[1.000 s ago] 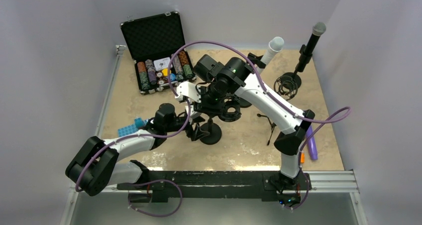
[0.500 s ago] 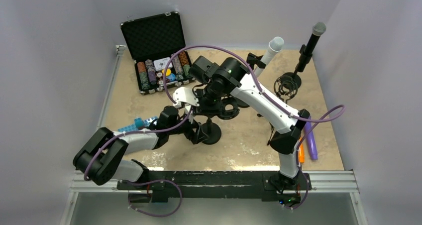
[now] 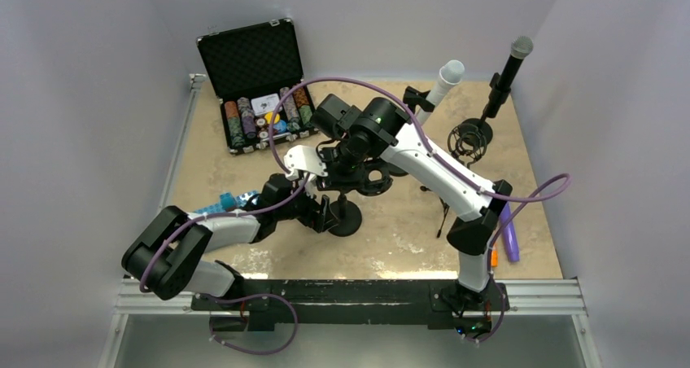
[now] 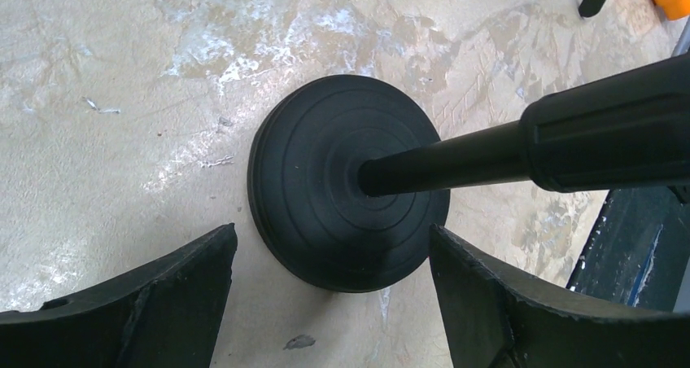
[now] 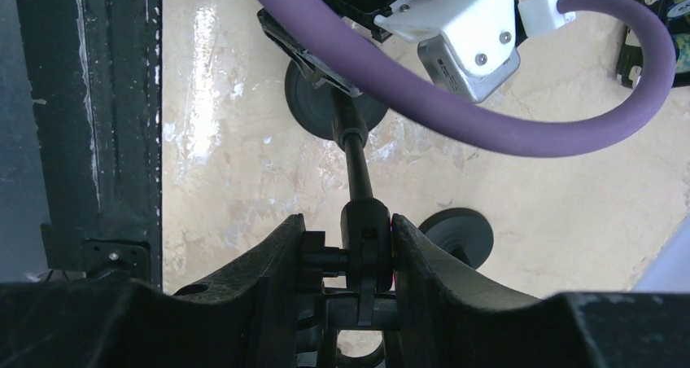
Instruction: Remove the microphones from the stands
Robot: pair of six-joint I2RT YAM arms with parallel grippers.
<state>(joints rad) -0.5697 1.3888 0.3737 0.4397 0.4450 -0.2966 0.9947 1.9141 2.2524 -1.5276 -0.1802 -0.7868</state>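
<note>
A black stand with a round base (image 3: 348, 218) rises in the middle of the table. My right gripper (image 3: 355, 175) is shut on the swivel joint (image 5: 366, 246) at the stand's top, just over its ring mount (image 3: 376, 181). My left gripper (image 4: 332, 234) is open low at the base (image 4: 346, 181), one finger on each side and not touching it, with the stand's pole (image 4: 456, 160) running off to the right. A white microphone (image 3: 445, 79) and a black microphone (image 3: 510, 63) each stand upright in holders at the back right.
An open case of poker chips (image 3: 260, 99) sits at the back left. Blue blocks (image 3: 218, 205) lie by the left arm. A second round base (image 5: 464, 234), a small tripod (image 3: 443, 207), a shock mount (image 3: 469, 138), and purple (image 3: 509, 236) and orange (image 3: 493, 256) pens are to the right.
My left gripper's jaws have spread wider beside the stand's base and the left arm has shifted slightly forward. The right gripper has kept its hold and stayed almost still.
</note>
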